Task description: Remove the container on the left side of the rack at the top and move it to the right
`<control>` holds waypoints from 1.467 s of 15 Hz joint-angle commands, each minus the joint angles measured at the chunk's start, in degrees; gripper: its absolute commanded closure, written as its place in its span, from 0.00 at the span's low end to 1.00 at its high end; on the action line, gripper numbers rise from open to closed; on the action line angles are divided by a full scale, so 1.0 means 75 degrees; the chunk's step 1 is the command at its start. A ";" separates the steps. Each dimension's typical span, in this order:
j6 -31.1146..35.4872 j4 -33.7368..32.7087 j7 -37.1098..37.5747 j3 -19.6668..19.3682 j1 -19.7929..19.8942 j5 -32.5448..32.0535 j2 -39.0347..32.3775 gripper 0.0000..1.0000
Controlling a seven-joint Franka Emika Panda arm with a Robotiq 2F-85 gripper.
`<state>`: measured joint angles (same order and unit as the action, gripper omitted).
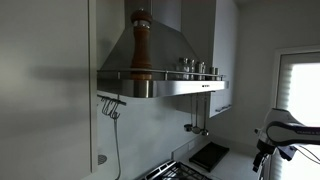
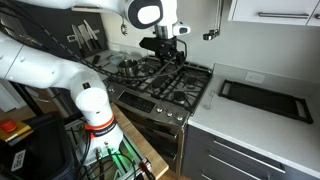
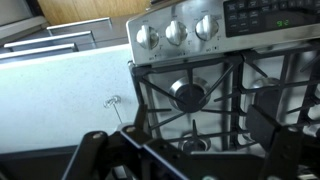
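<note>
A tall brown wooden grinder-shaped container (image 1: 141,45) stands upright at the left end of the steel hood rack (image 1: 160,86). Small jars (image 1: 198,68) stand at the rack's right end. My gripper (image 2: 165,50) hangs over the back of the gas stove (image 2: 165,82), far below the rack. In the wrist view my gripper (image 3: 195,135) shows as two dark fingers set wide apart, with only stove grates and a burner (image 3: 187,95) between them. It is open and empty. The container does not show in the wrist view.
A black tray (image 2: 265,97) lies on the white counter (image 2: 250,125) beside the stove, also in an exterior view (image 1: 208,155). Stove knobs (image 3: 177,32) line the front panel. Hooks with a cord (image 1: 112,106) hang under the hood. Part of my arm (image 1: 285,135) shows near a window.
</note>
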<state>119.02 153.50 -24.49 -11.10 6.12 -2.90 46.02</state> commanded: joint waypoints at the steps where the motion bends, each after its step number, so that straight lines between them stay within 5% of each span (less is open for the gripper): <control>1: -0.0216 -0.0213 0.0392 0.0684 -0.0379 -0.0303 0.0806 0.00; 5: -0.0045 -0.0519 0.0972 0.1537 -0.0775 -0.0524 0.1248 0.00; 14: -0.0002 -0.0774 0.1067 0.1589 -0.1038 -0.0660 0.1243 0.00; 22: 0.0115 -0.2248 0.1386 0.2516 -0.1385 -0.1299 0.0940 0.00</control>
<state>119.60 140.88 -17.11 5.23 -2.92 -10.58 54.96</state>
